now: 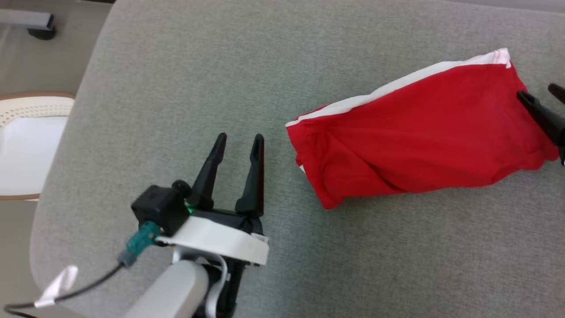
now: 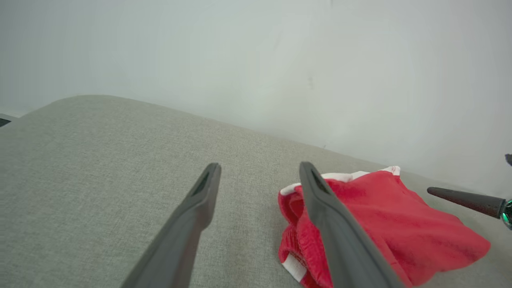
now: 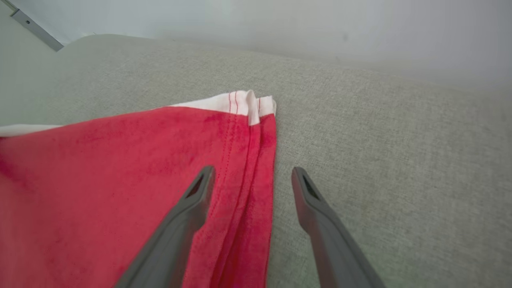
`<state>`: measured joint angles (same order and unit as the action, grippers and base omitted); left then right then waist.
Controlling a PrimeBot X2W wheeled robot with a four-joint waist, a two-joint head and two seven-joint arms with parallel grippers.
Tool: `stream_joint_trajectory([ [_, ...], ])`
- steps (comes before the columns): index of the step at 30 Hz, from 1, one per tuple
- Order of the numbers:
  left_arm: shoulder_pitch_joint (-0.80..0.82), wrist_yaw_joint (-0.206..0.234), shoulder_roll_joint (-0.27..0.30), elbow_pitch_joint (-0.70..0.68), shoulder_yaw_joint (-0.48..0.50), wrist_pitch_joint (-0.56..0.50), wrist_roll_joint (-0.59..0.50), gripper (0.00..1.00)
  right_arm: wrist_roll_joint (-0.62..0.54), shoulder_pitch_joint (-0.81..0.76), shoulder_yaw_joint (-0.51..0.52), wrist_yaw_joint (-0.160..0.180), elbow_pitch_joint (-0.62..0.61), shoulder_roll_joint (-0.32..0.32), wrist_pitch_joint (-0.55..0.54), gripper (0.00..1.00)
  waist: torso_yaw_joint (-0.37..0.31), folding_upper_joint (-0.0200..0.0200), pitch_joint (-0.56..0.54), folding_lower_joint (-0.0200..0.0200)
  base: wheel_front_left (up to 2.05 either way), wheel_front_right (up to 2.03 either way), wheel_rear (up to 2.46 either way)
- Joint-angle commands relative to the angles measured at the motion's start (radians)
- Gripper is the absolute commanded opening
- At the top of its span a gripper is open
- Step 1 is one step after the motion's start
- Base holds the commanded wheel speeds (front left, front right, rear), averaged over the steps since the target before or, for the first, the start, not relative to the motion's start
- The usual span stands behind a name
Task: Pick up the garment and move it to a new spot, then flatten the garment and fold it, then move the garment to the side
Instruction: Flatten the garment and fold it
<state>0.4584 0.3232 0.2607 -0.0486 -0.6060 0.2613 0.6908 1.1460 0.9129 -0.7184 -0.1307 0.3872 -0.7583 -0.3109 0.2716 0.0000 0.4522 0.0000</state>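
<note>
The garment (image 1: 423,132) is red with a white band along its far edge, lying folded in a loose bundle on the grey cushioned surface (image 1: 176,88), at the right. My left gripper (image 1: 238,142) stands open over bare fabric a short way left of the garment's near-left end. In the left wrist view that gripper (image 2: 260,170) has the garment (image 2: 384,216) just beyond its right finger. My right gripper (image 1: 540,92) is open at the garment's right end. In the right wrist view it (image 3: 253,174) straddles the garment's stitched hem edge (image 3: 248,160), nothing pinched.
A white basket-like container (image 1: 31,145) stands off the cushion's left edge. A grey bar with a dark foot (image 1: 35,24) lies on the floor at the top left. A pale wall (image 2: 280,60) rises behind the cushion. A cable (image 1: 79,282) trails from my left wrist.
</note>
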Motion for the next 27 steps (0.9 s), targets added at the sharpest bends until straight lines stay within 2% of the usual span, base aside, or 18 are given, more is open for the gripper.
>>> stream_joint_trajectory([
  [1, -0.033, -0.016, -0.027, -0.018, 0.018, 0.003, -0.07, 1.0, -0.013, -0.018, 0.01, 0.001, 0.026, 0.004, -0.033, 1.0, 0.019, 0.0, 0.002, 0.0, 0.0, 0.0, 0.0],
  [5, -0.098, -0.065, -0.096, -0.023, 0.06, 0.002, -0.176, 1.0, -0.035, -0.021, 0.039, 0.001, 0.094, 0.045, -0.108, 1.0, 0.046, 0.0, 0.001, 0.0, 0.0, 0.0, 0.0],
  [10, -0.161, -0.129, -0.163, 0.004, 0.108, 0.003, -0.255, 1.0, -0.053, -0.036, 0.07, 0.0, 0.159, 0.146, -0.18, 1.0, 0.074, 0.0, -0.006, 0.0, 0.0, 0.0, 0.0],
  [11, -0.168, -0.14, -0.171, 0.007, 0.119, 0.003, -0.27, 1.0, -0.068, -0.035, 0.071, 0.0, 0.162, 0.16, -0.186, 0.69, 0.077, 0.0, -0.008, 0.0, 0.0, 0.0, 0.0],
  [12, -0.176, -0.151, -0.179, 0.011, 0.127, 0.003, -0.283, 1.0, -0.085, -0.035, 0.075, 0.0, 0.17, 0.169, -0.187, 0.11, 0.079, 0.0, -0.01, 0.0, 0.0, 0.0, 0.0],
  [13, -0.183, -0.162, -0.186, 0.015, 0.136, 0.003, -0.294, 1.0, -0.102, -0.036, 0.078, 0.0, 0.176, 0.177, -0.19, 0.0, 0.08, 0.0, -0.012, 0.0, 0.0, 0.0, 0.0],
  [16, -0.195, -0.184, -0.194, 0.024, 0.149, 0.003, -0.316, 1.0, -0.129, -0.045, 0.086, -0.001, 0.183, 0.196, -0.196, 0.0, 0.077, 0.0, -0.019, 0.0, 0.0, 0.0, 0.0],
  [19, -0.214, -0.21, -0.2, 0.035, 0.176, 0.003, -0.351, 1.0, -0.147, -0.052, 0.138, -0.001, 0.199, 0.22, -0.167, 0.0, 0.053, 0.0, -0.036, 0.0, 0.0, 0.0, 0.0],
  [24, -0.262, -0.243, -0.204, 0.055, 0.216, 0.003, -0.387, 1.0, -0.146, -0.091, 0.219, 0.0, 0.189, 0.263, -0.144, 0.0, -0.021, 0.0, -0.075, 0.0, 0.0, 0.0, 0.0],
  [27, -0.291, -0.261, -0.206, 0.064, 0.238, 0.003, -0.406, 1.0, -0.136, -0.133, 0.266, 0.0, 0.179, 0.264, -0.133, 0.0, -0.071, 0.0, -0.101, 0.0, 0.0, 0.0, 0.0],
])
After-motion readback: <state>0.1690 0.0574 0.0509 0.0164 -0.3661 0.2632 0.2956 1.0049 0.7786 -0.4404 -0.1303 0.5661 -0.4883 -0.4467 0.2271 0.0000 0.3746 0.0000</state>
